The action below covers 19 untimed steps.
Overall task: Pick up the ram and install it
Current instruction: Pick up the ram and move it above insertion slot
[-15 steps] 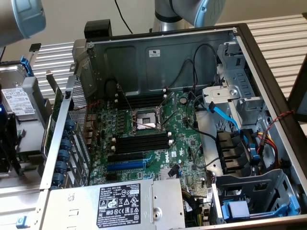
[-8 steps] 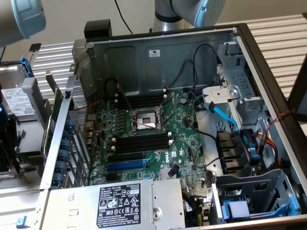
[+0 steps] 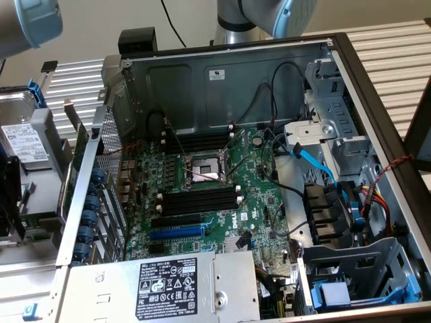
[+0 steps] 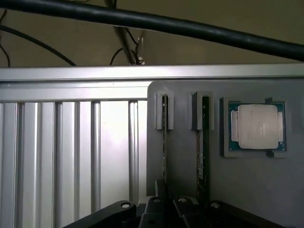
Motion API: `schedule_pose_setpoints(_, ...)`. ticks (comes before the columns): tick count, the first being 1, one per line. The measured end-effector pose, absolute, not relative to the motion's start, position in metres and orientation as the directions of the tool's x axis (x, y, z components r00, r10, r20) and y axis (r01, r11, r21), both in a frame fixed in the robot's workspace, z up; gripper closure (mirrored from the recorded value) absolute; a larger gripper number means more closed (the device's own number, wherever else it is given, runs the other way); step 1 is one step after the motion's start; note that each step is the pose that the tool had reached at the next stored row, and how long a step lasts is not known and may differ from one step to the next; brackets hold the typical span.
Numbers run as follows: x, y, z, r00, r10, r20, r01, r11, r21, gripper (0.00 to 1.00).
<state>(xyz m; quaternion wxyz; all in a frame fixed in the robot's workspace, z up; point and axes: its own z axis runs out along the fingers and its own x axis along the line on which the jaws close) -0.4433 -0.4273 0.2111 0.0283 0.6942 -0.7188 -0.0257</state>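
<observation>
In the exterior view the arm (image 3: 269,13) shows as a grey tube with a blue-capped joint above the back wall of the open computer case (image 3: 222,74). Another blue-capped joint (image 3: 27,23) sits beyond the case's side on the exterior view's left.

In the wrist view the end effector (image 4: 168,209) is lowered onto a grey holder (image 4: 256,190) that lies on the ribbed metal counter (image 4: 76,152). Its dark fingers (image 4: 156,206) are drawn close together and clamp the near end of the ram (image 4: 165,142).

The ram stands on its long edge in a narrow groove of the holder, its thin upper edge facing the camera. Its long axis runs straight away from the end effector, in line with the counter's ribs. Its far end rests between the cheeks of a small grey bracket.

Just beside the end effector a second stick (image 4: 205,142) stands in its own groove, parallel to the ram and apart from it. Past that, further from the fingers, a processor chip (image 4: 258,126) lies flat in a square recess. A thick black cable (image 4: 156,21) crosses beyond the counter's far rail.

Inside the case the motherboard (image 3: 262,202) lies exposed. It carries long black memory slots (image 3: 199,200) with white end clips, and a blue expansion slot (image 3: 176,232) beside them.
</observation>
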Motion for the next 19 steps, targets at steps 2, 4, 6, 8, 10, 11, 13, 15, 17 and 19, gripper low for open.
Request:
schedule_pose_setpoints(2, -0.443, -0.427, 0.217, -0.038, -0.999, 0.004, -0.996, 0.038, 0.079, 0.87)
schedule_pose_setpoints(4, -0.443, -0.428, 0.225, -0.039, -0.999, 0.004, -0.996, 0.039, 0.080, 0.87)
schedule_pose_setpoints(6, -0.443, -0.428, 0.234, -0.040, -0.999, 0.004, -0.996, 0.040, 0.081, 0.87)
schedule_pose_setpoints(8, -0.443, -0.428, 0.243, -0.040, -0.999, 0.004, -0.996, 0.040, 0.081, 0.87)
schedule_pose_setpoints(10, -0.443, -0.428, 0.252, -0.040, -0.999, 0.004, -0.996, 0.040, 0.081, 0.87)
schedule_pose_setpoints(11, -0.443, -0.428, 0.256, -0.040, -0.999, 0.004, -0.996, 0.040, 0.081, 0.87)
schedule_pose_setpoints(13, -0.443, -0.428, 0.266, -0.040, -0.999, 0.004, -0.996, 0.040, 0.081, 0.87)
schedule_pose_setpoints(15, -0.443, -0.428, 0.275, -0.040, -0.999, 0.004, -0.996, 0.040, 0.081, 0.87)
schedule_pose_setpoints(17, -0.443, -0.428, 0.284, -0.040, -0.999, 0.004, -0.996, 0.040, 0.081, 0.87)
schedule_pose_setpoints(19, -0.443, -0.428, 0.293, -0.040, -0.999, 0.004, -0.996, 0.040, 0.081, 0.87)
